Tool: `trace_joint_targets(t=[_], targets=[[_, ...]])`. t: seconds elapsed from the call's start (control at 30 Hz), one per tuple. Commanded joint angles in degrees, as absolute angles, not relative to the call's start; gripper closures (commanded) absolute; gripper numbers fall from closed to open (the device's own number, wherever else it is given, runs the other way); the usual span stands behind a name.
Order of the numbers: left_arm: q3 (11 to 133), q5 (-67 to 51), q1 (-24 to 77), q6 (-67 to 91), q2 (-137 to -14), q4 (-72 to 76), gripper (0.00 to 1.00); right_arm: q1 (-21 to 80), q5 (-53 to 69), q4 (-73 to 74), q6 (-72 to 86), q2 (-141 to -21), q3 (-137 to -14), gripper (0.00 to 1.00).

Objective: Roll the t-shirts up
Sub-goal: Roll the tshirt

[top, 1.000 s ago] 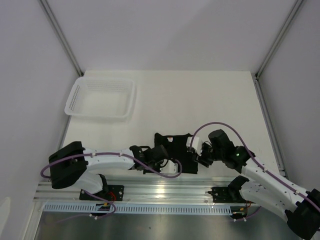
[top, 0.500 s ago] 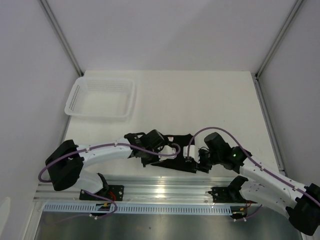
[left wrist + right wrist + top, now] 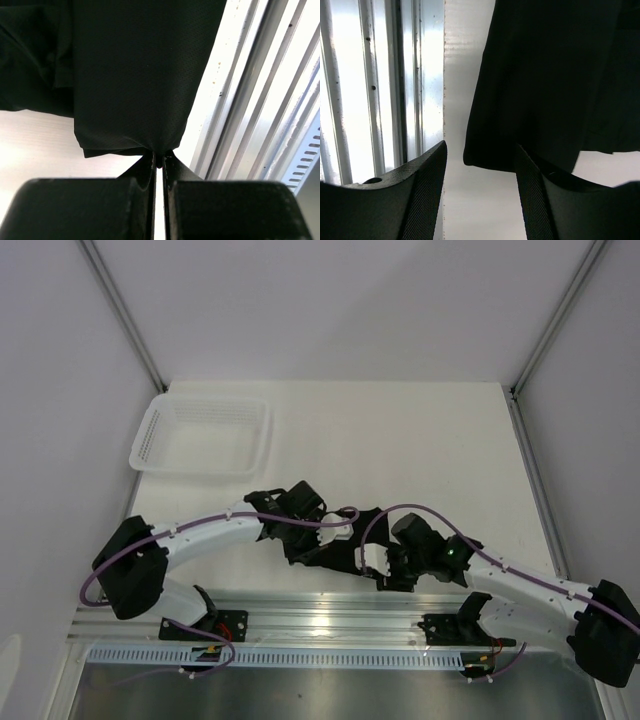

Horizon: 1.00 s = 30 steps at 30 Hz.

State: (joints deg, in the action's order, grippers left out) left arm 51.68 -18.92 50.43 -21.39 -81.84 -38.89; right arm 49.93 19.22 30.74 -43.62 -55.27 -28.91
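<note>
**Left gripper clamped on the t-shirt beside the rail**

The ribbed aluminium rail ran along the near edge, with both arm bases bolted to it. Just beyond it the black t-shirt lay bunched on the white table, between the two grippers and close to the near edge. In the left wrist view, the left gripper's fingers were pressed almost together on a fold at the shirt's hem. The cloth spread away from that pinch, dark and finely woven, with the rail running along its right side.

The right gripper stood at the shirt's other side with its fingers well apart. A rounded edge of the fabric lay in the gap ahead of them. The right wrist view did not make clear whether either finger touched the cloth.

The table beyond the shirt was a plain white sheet. At its far left corner sat a white mesh basket, slightly askew and well apart from the shirt, and only its own perforated bottom showed inside. Pale walls with grey metal posts enclosed the table on three sides.
</note>
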Motion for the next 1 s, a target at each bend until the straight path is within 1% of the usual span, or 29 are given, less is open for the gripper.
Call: trace_joint_targets(t=[0.0,0.17,0.23,0.27,0.33,0.37,0.47,0.5,0.53,0.6,0.73,0.83,0.97], targets=[[54.14,-21.88,50.01,-20.39,-82.26,-39.37,0.99,50.98,16.79,27.25,-44.74,-58.26,-28.21,0.41],[54.75,-22.06,49.04,-20.83,-83.32,-39.81,0.99,51.33,16.26,27.6,-46.14,-59.77,-27.6,0.43],[54.93,-22.32,48.6,-20.83,-83.58,-39.99,0.99,51.42,15.82,26.64,-45.36,-59.85,-27.33,0.47],[55.19,-22.32,48.52,-20.83,-83.58,-40.08,0.99,51.5,15.39,26.46,-45.18,-60.29,-27.33,0.61],[55.02,-22.67,48.17,-20.83,-83.67,-40.34,0.99,51.42,14.68,26.37,-45.26,-60.64,-27.33,0.75],[54.93,-22.76,48.16,-20.74,-83.67,-40.43,0.99,51.42,14.76,26.45,-45.35,-60.56,-27.42,0.84],[54.76,-23.55,48.08,-20.22,-83.76,-41.04,0.99,51.42,15.99,27.59,-45.18,-60.38,-28.03,0.96],[54.76,-23.82,48.08,-20.13,-83.67,-41.31,0.99,51.33,17.04,28.29,-45.18,-60.29,-28.47,0.98],[54.76,-24.51,48.08,-19.87,-83.67,-41.57,0.99,51.07,17.92,29.17,-45.35,-60.21,-29.69,1.0],[54.58,-25.13,48.16,-19.51,-83.24,-42.71,0.99,49.84,20.9,33.47,-46.14,-60.29,-31.63,1.0],[54.41,-27.85,48.08,-19.68,-81.66,-45.61,0.99,43.87,32.57,42.35,-49.55,-60.64,-37.52,1.0],[53.53,-30.58,48.08,-20.04,-80.34,-47.46,0.99,42.89,35.85,47.97,-50.97,-60.82,-40.6,1.0],[53.35,-32.69,48.08,-21.44,-79.28,-49.13,0.99,42.8,39.45,50.97,-51.33,-61.17,-42.09,1.0]])
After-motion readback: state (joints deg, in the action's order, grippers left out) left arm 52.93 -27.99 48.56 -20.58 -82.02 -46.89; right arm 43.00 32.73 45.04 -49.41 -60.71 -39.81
